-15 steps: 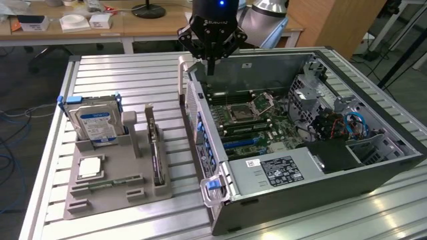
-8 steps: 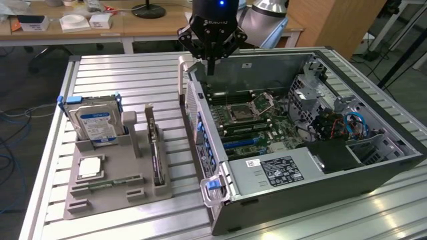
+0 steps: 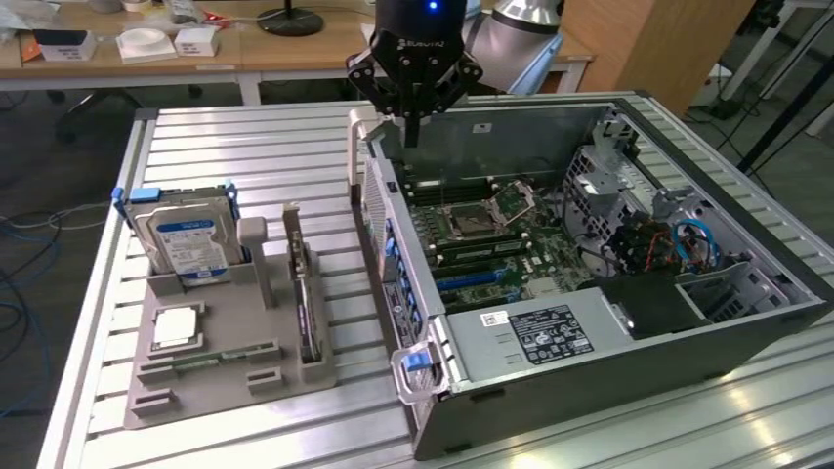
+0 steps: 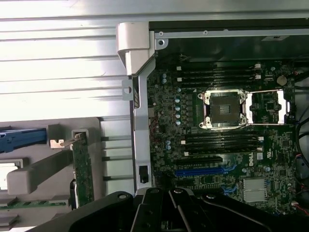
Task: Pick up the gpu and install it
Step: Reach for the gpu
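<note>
The gpu point(image 3: 303, 298) stands on edge in a slot of the grey holder point(image 3: 234, 386), at the exterior view's left of the open computer case point(image 3: 678, 337). The wrist view shows the gpu point(image 4: 83, 166) as a narrow green card beside the case's silver wall. My gripper point(image 3: 408, 132) hangs above the far corner of the case, well away from the gpu, shut with nothing in it. Its black body point(image 4: 169, 212) lies over the motherboard point(image 4: 217, 145), near the blue card slot point(image 4: 200, 170).
The holder also carries a silver hard drive point(image 3: 189, 244), a processor chip point(image 3: 176, 327) and a slim green memory stick point(image 3: 209, 357). The case's near wall with blue latches point(image 3: 391, 259) stands between holder and motherboard. A desk with white boxes point(image 3: 144, 44) runs behind the slatted table.
</note>
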Motion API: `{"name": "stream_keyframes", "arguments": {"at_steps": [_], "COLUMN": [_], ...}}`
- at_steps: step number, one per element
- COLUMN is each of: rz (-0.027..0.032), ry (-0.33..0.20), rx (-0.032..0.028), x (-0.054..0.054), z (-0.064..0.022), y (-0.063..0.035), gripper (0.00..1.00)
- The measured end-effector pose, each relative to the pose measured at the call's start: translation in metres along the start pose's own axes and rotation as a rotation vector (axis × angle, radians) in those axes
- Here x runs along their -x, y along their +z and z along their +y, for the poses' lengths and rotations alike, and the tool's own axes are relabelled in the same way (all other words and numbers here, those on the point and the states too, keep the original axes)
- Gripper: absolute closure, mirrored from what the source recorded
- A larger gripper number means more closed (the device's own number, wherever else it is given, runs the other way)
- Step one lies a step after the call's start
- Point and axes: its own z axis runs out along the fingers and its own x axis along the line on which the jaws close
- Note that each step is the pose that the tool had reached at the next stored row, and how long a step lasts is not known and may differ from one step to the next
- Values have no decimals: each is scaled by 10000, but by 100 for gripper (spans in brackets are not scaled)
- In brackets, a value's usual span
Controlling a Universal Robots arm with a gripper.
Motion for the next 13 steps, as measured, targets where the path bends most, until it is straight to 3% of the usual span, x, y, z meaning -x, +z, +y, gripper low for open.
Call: {"name": "stream_keyframes", "arguments": {"at_steps": [13], "rz": [1], "ry": [-2], "rx": [0], "x": [-142], "z": [-14], "y": [-2], "gripper": [89]}}
